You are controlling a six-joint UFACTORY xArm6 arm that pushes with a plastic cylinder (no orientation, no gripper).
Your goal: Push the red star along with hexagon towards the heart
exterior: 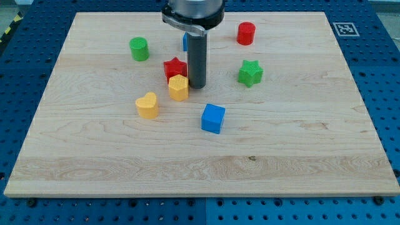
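Pale wooden board (300, 150) lies on a blue perforated table (384, 75). A blue block (185, 41) at the far side is mostly hidden behind the rod. No gripper is fitted; my tip (197, 86) stands just right of the yellow hexagon (178, 87). Red star (175, 67) touches the hexagon's far side. Yellow heart (147, 105) sits near-left of both, apart.

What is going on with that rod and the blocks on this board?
A robot arm is pushing blocks with its rod. My tip sits just to the view's right of the yellow hexagon, which touches the red star above it. The yellow heart lies apart, to the lower left.
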